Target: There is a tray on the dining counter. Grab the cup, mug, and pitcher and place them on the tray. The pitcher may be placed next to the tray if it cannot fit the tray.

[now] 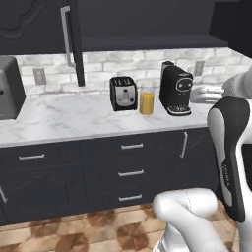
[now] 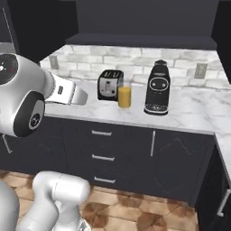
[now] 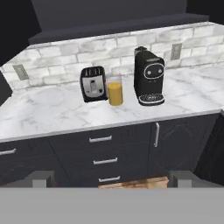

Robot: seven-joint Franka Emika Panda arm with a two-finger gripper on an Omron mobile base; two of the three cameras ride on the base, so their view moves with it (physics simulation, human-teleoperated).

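Note:
The pitcher (image 1: 146,101) (image 2: 124,95) (image 3: 115,92) is a clear glass vessel holding orange juice. It stands upright on the marble worktop by the white brick wall, between a toaster and a coffee machine. My gripper (image 3: 111,178) is open, its two fingertips (image 3: 41,177) wide apart with nothing between them. It hangs well back from the worktop, facing the pitcher from a distance. The tray, the dining counter, the cup and the mug are out of view.
A black toaster (image 1: 123,93) (image 3: 93,84) stands just left of the pitcher and a black coffee machine (image 1: 175,90) (image 3: 148,76) just right. A grey appliance (image 1: 10,87) sits far left. Dark drawers (image 1: 130,172) lie below the worktop (image 1: 64,118).

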